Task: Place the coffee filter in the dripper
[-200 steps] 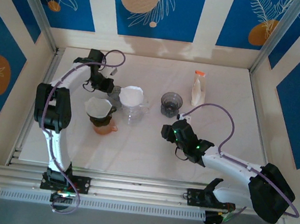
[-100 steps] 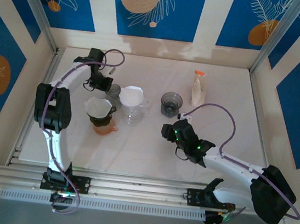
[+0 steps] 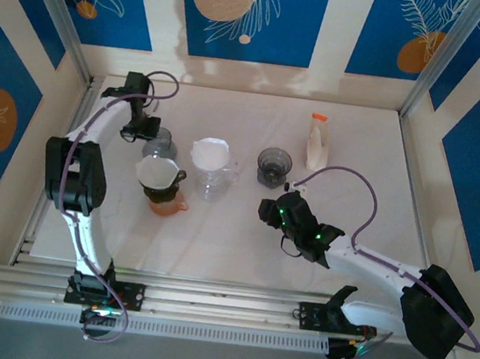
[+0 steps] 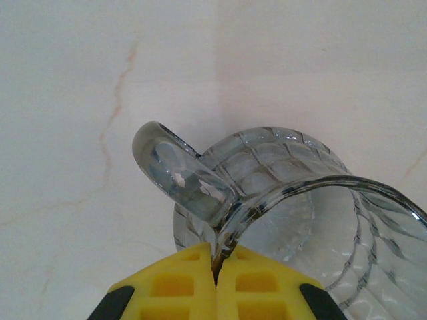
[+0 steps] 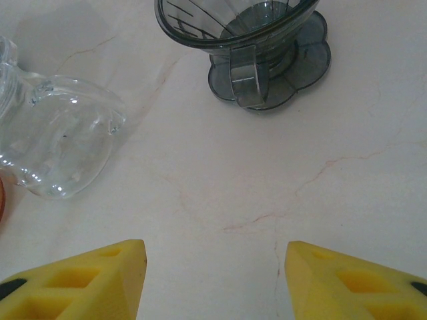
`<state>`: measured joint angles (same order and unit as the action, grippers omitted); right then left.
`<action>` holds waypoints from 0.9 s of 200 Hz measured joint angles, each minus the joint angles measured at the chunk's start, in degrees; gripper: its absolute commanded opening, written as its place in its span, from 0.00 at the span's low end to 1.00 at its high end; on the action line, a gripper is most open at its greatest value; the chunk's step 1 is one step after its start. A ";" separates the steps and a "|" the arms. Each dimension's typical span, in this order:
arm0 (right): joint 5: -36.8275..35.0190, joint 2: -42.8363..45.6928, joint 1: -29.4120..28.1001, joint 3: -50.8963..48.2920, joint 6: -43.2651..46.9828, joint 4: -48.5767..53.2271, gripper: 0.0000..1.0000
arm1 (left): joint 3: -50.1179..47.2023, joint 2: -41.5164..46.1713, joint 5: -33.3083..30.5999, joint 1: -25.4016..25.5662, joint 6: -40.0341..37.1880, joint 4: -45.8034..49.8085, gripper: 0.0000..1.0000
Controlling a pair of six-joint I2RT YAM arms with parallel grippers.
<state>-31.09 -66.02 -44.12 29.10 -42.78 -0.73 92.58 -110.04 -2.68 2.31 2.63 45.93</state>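
Note:
A white coffee filter sits in the mouth of a clear glass vessel at the table's middle. My left gripper is at the back left, shut on the rim of a ribbed clear glass jug, just beside its handle. A grey plastic dripper stands right of the filter. My right gripper hangs open over bare table in front of the grey dripper, nothing between its fingers.
A dark dripper with a white filter in it rests on an orange cup at front left. A white bottle with an orange cap stands at the back right. The clear vessel lies left of the right gripper.
My left gripper has moved left and back, carrying the clear glass jug away from the filter's vessel. The right arm has stayed still.

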 measured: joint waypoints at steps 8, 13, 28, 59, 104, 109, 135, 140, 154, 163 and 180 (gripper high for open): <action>0.00 0.11 0.00 0.00 0.00 0.04 0.58 | -0.76 1.11 -0.96 -0.52 0.57 -0.04 0.01; 0.00 0.24 0.00 0.00 0.00 0.11 0.58 | -1.46 1.97 -1.55 -0.85 1.03 -0.11 0.01; 0.00 0.48 0.00 0.00 0.00 0.13 0.58 | -4.37 5.05 -2.82 -1.86 2.19 -0.48 0.01; 0.00 0.66 0.00 0.00 0.00 0.15 0.58 | -11.19 11.76 -3.82 -4.61 5.01 -1.11 0.02; 0.00 1.84 0.00 -0.02 0.00 0.20 0.58 | -17.62 20.70 -6.95 -6.40 6.54 -1.57 0.04; 0.00 2.03 0.00 0.00 0.00 0.17 0.58 | -18.45 21.84 -7.17 -6.47 6.56 -1.55 0.04; 0.00 2.56 0.00 0.00 0.02 0.15 0.58 | -23.26 28.06 -9.11 -7.26 7.02 -1.36 0.05; 0.00 2.56 0.00 0.00 0.02 0.17 0.58 | -24.22 29.24 -9.55 -7.48 7.23 -1.31 0.05; 0.02 2.58 0.00 -0.02 0.04 0.15 0.58 | -26.49 32.00 -10.29 -8.37 7.65 -0.83 0.05; 0.04 2.60 0.00 -0.02 0.04 0.15 0.58 | -27.52 33.35 -10.45 -9.31 8.04 -0.48 0.04; 0.24 2.78 0.00 -0.04 0.07 0.15 0.58 | -27.96 34.84 -10.43 -11.28 8.96 0.11 0.03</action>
<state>-30.85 -63.24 -44.12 29.06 -42.72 -0.58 64.62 -75.20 -13.10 -8.97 11.60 46.04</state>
